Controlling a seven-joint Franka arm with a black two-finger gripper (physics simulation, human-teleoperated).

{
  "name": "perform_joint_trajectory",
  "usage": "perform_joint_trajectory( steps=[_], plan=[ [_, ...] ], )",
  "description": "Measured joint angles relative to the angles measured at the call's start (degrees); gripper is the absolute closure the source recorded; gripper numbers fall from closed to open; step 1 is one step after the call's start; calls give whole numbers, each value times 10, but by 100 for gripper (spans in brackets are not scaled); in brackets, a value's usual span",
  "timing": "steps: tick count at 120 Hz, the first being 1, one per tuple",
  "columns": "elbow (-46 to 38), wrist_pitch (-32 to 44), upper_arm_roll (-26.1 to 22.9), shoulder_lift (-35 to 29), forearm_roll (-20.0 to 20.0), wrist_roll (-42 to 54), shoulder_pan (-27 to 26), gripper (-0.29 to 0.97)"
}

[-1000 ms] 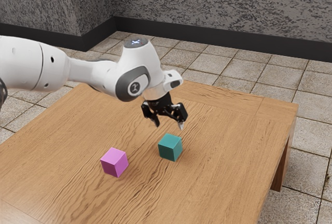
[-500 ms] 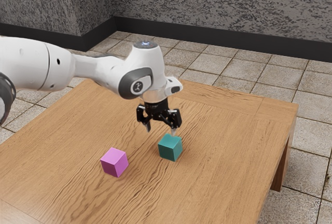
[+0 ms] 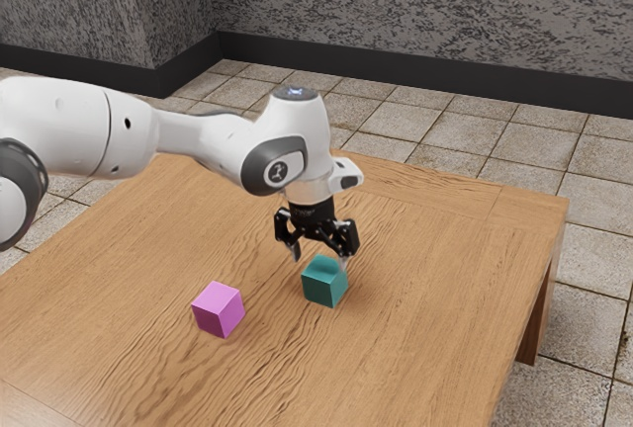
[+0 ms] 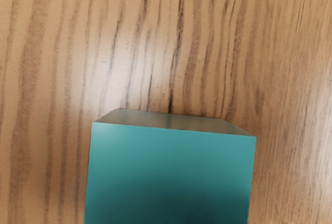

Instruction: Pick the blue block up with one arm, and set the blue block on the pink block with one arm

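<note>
The blue block (image 3: 324, 281), which looks teal to us, sits flat on the wooden table (image 3: 445, 279), a little toward the exterior view's right of the table's middle. In the wrist view the blue block (image 4: 171, 177) lies directly under our hand, its top face square against the wood grain. Our gripper (image 3: 321, 255) hangs just above it with the fingers spread apart, one over each side of the cube's top, gripping nothing. The pink block (image 3: 218, 308) rests near it, toward the exterior view's left and apart from it. Our white arm (image 3: 198, 140) reaches in from that side.
</note>
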Motion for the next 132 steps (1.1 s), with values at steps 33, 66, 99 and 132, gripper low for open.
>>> perform_joint_trajectory(
  steps=[33, 66, 99, 132],
  plan=[
    [-3, 16, 0, 18, -2, 27, 1, 0],
    [-6, 32, 1, 26, -2, 51, 3, 0],
    [-7, 44, 12, 36, 0, 69, 3, 2],
    [-7, 47, 12, 42, 4, 81, 3, 10]
  ],
)
